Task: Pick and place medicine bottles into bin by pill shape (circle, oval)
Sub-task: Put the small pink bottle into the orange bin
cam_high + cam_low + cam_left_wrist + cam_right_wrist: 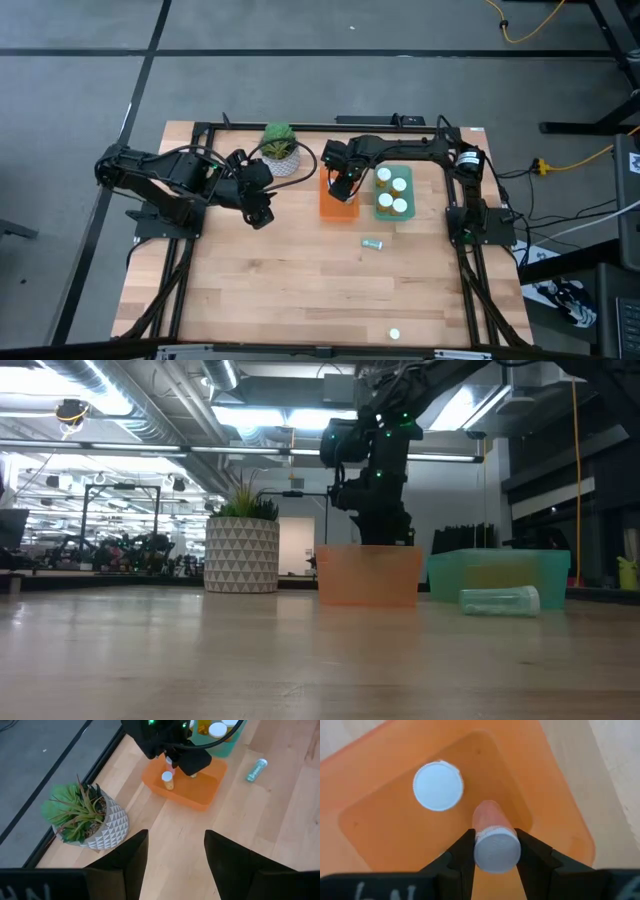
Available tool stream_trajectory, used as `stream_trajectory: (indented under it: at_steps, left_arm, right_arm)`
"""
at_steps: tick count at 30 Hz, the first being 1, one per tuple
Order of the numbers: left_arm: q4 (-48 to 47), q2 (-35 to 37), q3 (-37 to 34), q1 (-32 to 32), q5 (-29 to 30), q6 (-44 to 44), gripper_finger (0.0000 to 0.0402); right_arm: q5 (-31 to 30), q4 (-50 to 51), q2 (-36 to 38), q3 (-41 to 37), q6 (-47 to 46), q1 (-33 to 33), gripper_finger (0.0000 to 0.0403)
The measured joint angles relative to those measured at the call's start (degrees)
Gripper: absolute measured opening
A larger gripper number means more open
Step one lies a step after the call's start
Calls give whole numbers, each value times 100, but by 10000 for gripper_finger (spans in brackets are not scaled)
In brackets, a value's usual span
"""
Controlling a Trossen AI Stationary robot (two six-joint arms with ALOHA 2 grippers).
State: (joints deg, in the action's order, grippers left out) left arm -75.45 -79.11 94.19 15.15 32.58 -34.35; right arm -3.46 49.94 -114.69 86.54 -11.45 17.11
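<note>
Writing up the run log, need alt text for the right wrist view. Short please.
The right claw grips a small medicine bottle by its white cap, holding it over the inside of an orange bin. A second bottle with a round white cap already stands on the bin's floor beside it, apart from the held one.

Light wooden table [280, 280] carries: white-potted green plant [280, 147] far left, orange plastic bin [339, 207], green plastic bin [392, 209], toppled clear bottle [373, 243], near white cap [394, 333].
</note>
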Motion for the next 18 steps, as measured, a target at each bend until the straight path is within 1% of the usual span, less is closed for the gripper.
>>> stream_trajectory:
  at_steps: [5, 13, 18]
  left_arm:
    - [-1, 0, 0, 0, -2, 2, 187]
    - [0, 0, 0, 0, -2, 2, 187]
    - [-1, 0, 0, -1, -4, 2, 187]
  right_arm:
    - [0, -2, -18, 0, 64, 1, 122]
    - [0, -1, -18, 0, 412, 0, 122]
    - [0, -1, -31, 0, 390, 0, 122]
